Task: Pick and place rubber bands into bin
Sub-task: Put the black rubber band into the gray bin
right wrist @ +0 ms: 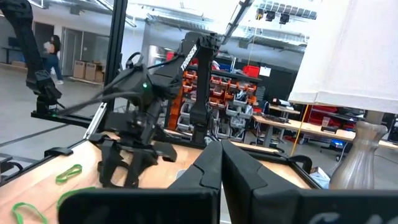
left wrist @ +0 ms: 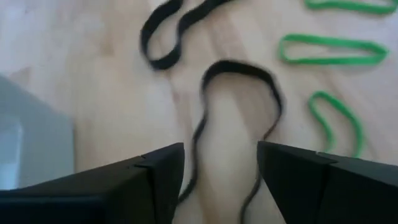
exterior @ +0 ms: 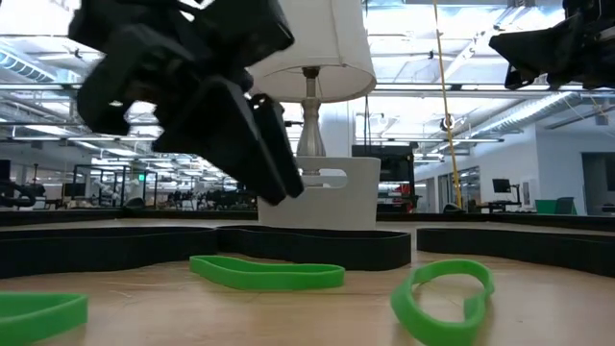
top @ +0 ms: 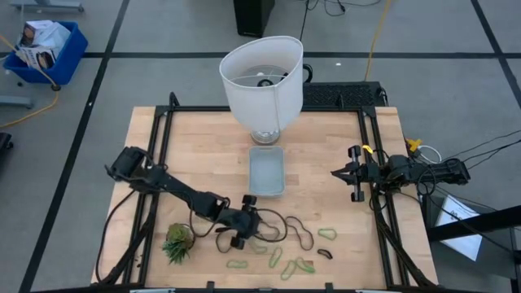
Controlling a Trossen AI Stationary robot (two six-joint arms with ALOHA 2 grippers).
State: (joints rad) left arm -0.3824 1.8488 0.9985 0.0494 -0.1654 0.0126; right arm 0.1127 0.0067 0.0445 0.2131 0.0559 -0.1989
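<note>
Left gripper (top: pixel 242 227) hangs over the desk (top: pixel 203 155), fingers (left wrist: pixel 155 180) apart, straddling a large dark rubber band (left wrist: pixel 239 118) lying flat. Green rubber bands (top: pixel 277 257) lie scattered nearby. Bin (top: pixel 266 171) sits mid-desk before the lampshade (top: pixel 262 77). Right gripper (top: pixel 352 172) waits at the right edge, fingers together.

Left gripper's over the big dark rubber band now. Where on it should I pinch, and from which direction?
Come straight down from above: the big dark rubber band lies flat on the table. Pinch one of its two long strands, which run between the open fingers of the left gripper; closing across a single strand seems likelier to catch it than straddling the wide looped end.
</note>
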